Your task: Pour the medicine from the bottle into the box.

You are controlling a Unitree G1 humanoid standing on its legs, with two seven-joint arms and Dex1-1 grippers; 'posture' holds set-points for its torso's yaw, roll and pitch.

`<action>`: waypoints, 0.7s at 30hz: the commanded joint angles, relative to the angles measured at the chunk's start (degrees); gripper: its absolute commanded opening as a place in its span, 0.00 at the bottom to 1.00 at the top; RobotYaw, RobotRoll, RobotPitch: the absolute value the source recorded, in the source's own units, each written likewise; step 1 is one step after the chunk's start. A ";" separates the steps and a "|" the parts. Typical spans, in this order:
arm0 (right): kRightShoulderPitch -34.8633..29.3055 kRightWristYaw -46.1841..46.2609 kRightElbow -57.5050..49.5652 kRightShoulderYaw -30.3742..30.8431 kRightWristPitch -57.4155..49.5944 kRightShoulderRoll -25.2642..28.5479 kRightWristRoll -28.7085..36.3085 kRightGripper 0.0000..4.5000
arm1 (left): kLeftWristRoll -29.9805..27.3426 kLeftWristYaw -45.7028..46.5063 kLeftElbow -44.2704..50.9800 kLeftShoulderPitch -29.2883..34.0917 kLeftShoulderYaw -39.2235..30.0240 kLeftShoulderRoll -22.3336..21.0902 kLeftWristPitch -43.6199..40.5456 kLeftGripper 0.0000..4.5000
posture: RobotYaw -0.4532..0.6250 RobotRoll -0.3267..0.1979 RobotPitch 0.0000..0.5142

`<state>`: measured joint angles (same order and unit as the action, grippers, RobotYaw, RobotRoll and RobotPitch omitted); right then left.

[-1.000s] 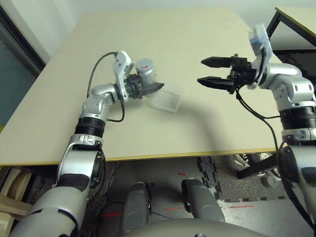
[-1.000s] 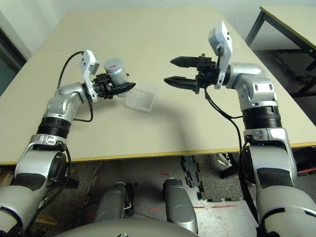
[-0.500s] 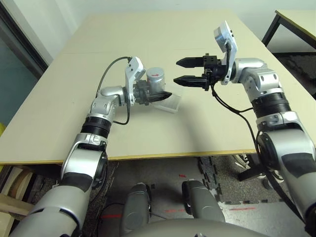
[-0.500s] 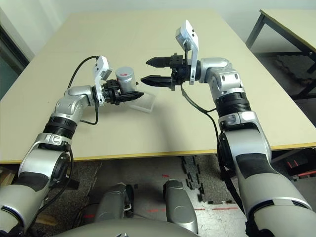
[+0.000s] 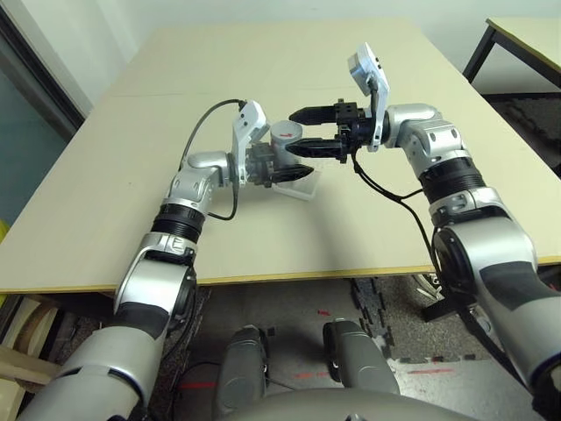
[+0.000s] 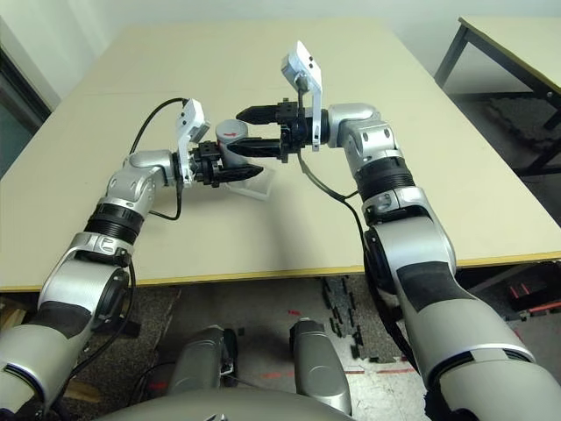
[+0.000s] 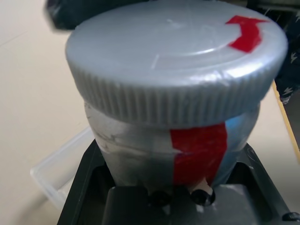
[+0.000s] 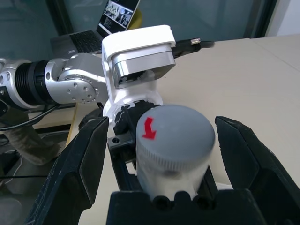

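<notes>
Bottle [image 5: 287, 140], upper centre of frame, sat clamped by its lower body in the left gripper [image 5: 279, 165]; small, rigid, likely light. Right gripper [image 5: 308, 130], jaws wide, flanked its ribbed, grippable cap [image 8: 174, 133].

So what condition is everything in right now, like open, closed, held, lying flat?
bottle: upright, grey cap on, held above the table.
cap: closed on the bottle, red arrow on top, sitting between the open fingers of the right gripper.
left gripper: shut on the bottle's body.
right gripper: open, one finger on each side of the cap, not yet closed.
box: flat on the table, open-topped, just under the bottle.
</notes>
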<state>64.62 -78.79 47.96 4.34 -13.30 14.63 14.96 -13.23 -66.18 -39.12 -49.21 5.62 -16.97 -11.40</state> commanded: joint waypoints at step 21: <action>4.23 0.91 9.21 -1.59 4.53 -2.44 -2.40 0.79 | 0.40 -0.98 1.49 0.47 0.66 0.24 -0.39 0.62 | 0.19 0.62 0.11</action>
<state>68.02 -77.95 56.43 3.58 -9.19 12.37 12.68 -13.25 -66.38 -38.70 -49.06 5.65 -16.78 -11.58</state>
